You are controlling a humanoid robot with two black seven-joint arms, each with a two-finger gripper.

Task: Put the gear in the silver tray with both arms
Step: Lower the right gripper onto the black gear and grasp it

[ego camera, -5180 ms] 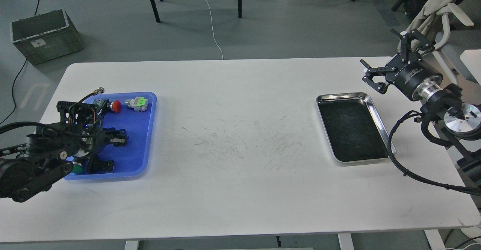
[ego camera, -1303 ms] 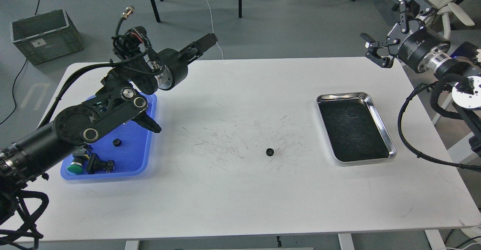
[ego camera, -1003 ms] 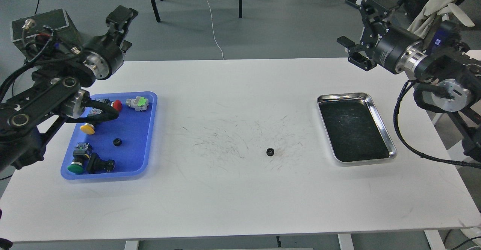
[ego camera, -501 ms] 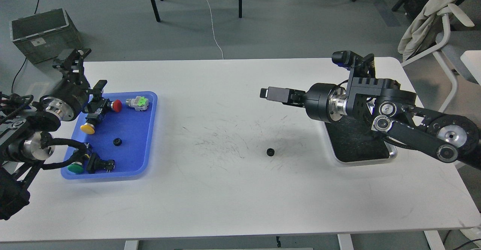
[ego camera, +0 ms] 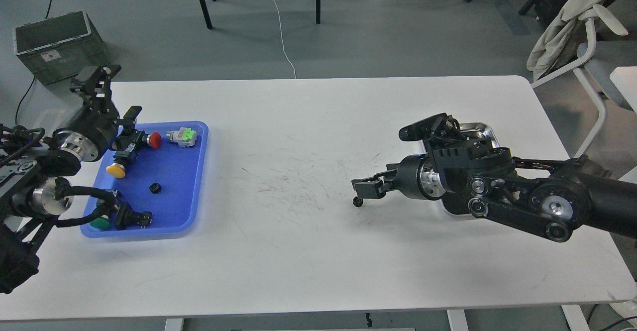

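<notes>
A small black gear (ego camera: 357, 202) lies on the white table, left of the silver tray (ego camera: 480, 127). My right arm covers most of that tray; only its far rim shows. My right gripper (ego camera: 361, 187) hangs low, just above the gear and slightly right of it. Its fingers overlap side-on, so I cannot tell if they are open. My left gripper (ego camera: 112, 97) is open and empty, raised at the far left corner of the blue tray (ego camera: 174, 171). A second small black gear (ego camera: 155, 187) lies in the blue tray.
The blue tray also holds a red button (ego camera: 153, 140), a yellow button (ego camera: 116, 170), a green-and-grey switch (ego camera: 181, 136), a green button (ego camera: 101, 222) and a black part (ego camera: 132, 217). A chair (ego camera: 587, 37) stands beyond the table's right end.
My right arm has swung in from the far right, over the silver tray, and dropped its gripper down to the gear. My left arm left the gear mid-table and has drawn back to the blue tray's far left corner.
</notes>
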